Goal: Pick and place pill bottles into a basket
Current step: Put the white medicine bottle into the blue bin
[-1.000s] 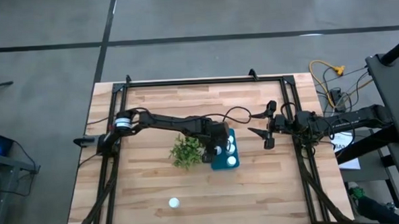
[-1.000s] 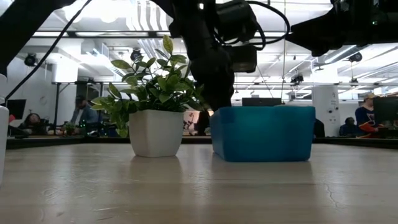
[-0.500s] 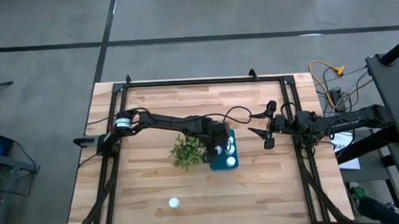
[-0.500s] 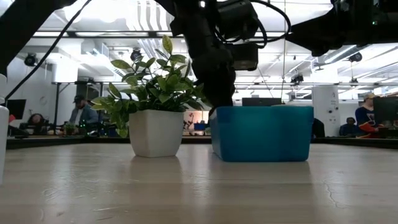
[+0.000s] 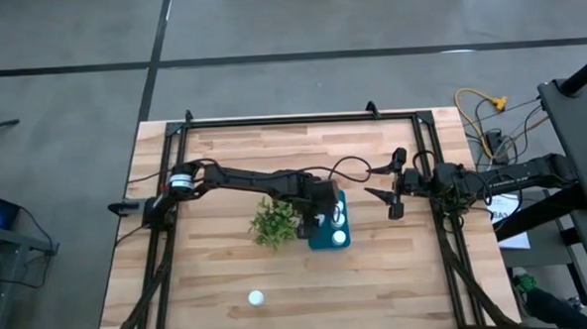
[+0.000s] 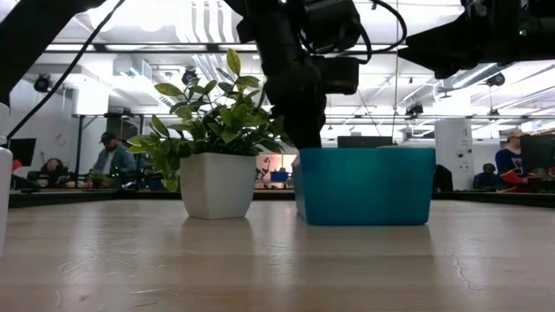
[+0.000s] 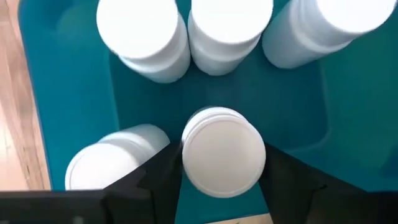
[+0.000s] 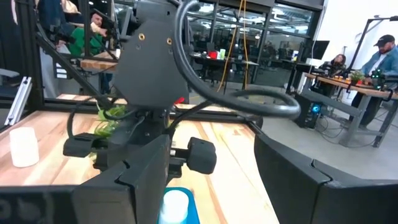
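My left gripper point(image 5: 325, 221) reaches down into the teal basket point(image 5: 320, 243) and is shut on one white pill bottle point(image 7: 222, 152). Several more white bottles point(image 7: 143, 37) stand in the basket around it. One bottle point(image 5: 257, 298) stands alone on the table near the front edge. The basket also shows in the low view point(image 6: 364, 186), its base on the table. My right gripper point(image 5: 389, 195) is open and empty, hovering right of the basket. My left gripper pinches the bottle by the two opposite sides of its white cap point(image 7: 186, 155), one finger point(image 7: 163, 174) on each side. The fingers come from above, pointing down into the basket. The bottle stands upright among the others; its base is hidden.
A bushy green plant in a white pot point(image 5: 273, 223) stands just left of the basket, also in the low view point(image 6: 217, 173). Black frame rails point(image 5: 301, 119) run along the table's far, left and right edges. People sit at desks beyond the table.
My left gripper has risen a little over the basket. The basket and the plant stay where they were.
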You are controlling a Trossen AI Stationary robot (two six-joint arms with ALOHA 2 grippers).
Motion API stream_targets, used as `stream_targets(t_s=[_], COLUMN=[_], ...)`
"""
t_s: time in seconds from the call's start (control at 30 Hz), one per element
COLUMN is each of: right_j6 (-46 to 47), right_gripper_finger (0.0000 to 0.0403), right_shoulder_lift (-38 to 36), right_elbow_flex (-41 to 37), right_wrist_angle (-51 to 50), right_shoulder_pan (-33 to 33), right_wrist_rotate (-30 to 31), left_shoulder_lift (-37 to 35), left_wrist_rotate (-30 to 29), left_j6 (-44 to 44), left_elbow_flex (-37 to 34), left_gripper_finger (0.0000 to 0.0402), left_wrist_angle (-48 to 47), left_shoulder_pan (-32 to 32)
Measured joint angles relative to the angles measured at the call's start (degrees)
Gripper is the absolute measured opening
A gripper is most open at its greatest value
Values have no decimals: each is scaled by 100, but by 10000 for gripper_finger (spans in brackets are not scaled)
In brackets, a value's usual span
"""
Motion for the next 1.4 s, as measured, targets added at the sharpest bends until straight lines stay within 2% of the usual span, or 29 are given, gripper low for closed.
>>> stream_targets(t_s=[0.33, 1.07, 1.4], right_j6=[18, 17, 18], right_gripper_finger=[226, 226, 226], right_shoulder_lift=[0, 0, 0], right_elbow_flex=[0, 0, 2], right_wrist_angle=[-6, -2, 1], right_shoulder_pan=[0, 2, 2], right_wrist_rotate=[-2, -2, -2], left_shoulder_lift=[-13, 38, 44], left_wrist_rotate=[13, 18, -6], left_j6=[22, 27, 7], left_elbow_flex=[295, 241, 229], left_gripper_finger=[171, 171, 224], left_wrist_angle=[-156, -217, -226], left_shoulder_pan=[-44, -52, -50])
